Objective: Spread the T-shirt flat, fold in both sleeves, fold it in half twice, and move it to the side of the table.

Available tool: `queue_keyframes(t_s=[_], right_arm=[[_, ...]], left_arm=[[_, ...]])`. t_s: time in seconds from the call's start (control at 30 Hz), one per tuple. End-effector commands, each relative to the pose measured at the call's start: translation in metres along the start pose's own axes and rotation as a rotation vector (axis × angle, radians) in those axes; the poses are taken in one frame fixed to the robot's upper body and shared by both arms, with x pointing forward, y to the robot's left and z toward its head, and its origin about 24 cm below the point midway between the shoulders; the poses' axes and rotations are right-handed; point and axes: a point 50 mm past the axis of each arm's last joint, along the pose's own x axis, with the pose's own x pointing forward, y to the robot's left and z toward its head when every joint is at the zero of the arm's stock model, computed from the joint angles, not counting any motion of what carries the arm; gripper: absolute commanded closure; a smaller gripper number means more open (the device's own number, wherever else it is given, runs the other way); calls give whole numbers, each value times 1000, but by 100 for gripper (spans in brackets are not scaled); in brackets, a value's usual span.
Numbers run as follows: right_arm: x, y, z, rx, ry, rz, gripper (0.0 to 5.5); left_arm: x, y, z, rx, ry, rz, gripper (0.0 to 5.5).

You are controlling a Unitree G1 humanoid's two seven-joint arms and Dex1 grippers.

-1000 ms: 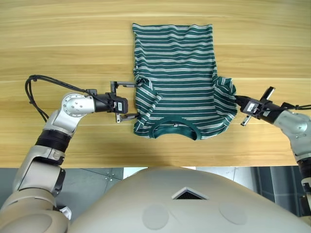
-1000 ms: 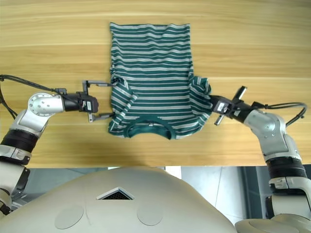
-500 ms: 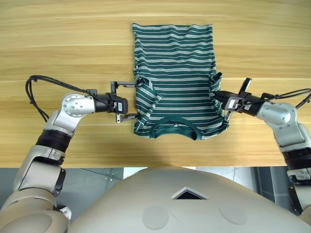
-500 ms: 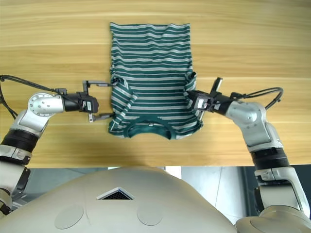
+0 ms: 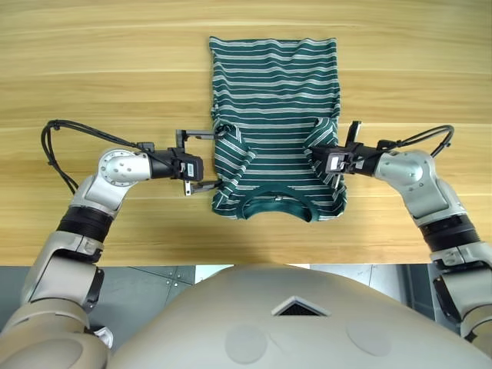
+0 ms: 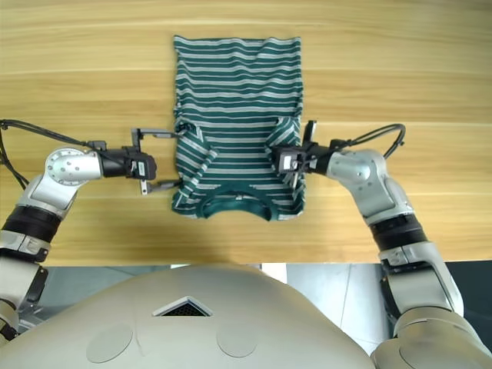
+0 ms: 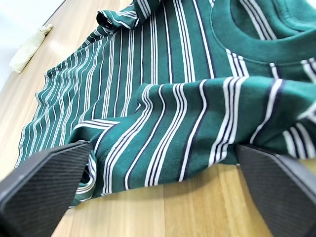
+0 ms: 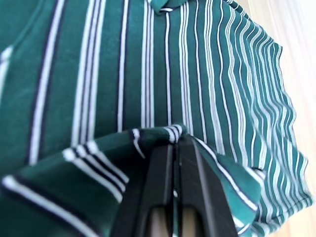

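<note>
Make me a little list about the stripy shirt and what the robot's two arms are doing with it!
Shirt: green T-shirt with white stripes, lying on the wooden table, collar nearest the robot
Left sleeve: folded in over the shirt
Right sleeve: pinched and held over the shirt's body
Left end effector: open, at the shirt's left edge, gripping nothing
Right end effector: shut on the right sleeve
Folding in half: not yet done
</note>
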Motion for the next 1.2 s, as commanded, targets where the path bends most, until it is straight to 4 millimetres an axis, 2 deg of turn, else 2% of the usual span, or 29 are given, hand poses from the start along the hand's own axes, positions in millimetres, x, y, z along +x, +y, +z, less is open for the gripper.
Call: queue_keyframes(t_s=[0.03,0.4,0.57,0.73,0.83,0.9,1.0,1.13,1.2], right_arm=[[8,-2,2,-4,4,8,547],[16,-4,5,86,-19,-33,547],[4,-18,10,158,-87,-98,461],[-4,-23,22,205,-194,-124,369],[-20,-26,21,216,-217,-145,317],[-40,-24,12,223,-185,-152,287],[-64,-14,-5,252,-104,-151,239],[-97,3,-25,295,5,-137,166],[-106,14,-31,316,56,-92,138]], left_arm=[[2,-13,-5,-30,37,-69,10],[3,-14,-4,-33,35,-70,10],[2,-11,-4,-33,34,-64,10],[-3,-2,-1,-18,16,-33,10],[-10,1,4,-19,-17,-22,10],[-16,-2,8,-40,-60,-32,10],[-27,-10,13,-87,-125,-54,10],[-53,-14,7,-92,-83,-82,10],[-66,-15,5,-89,-53,-102,10]])
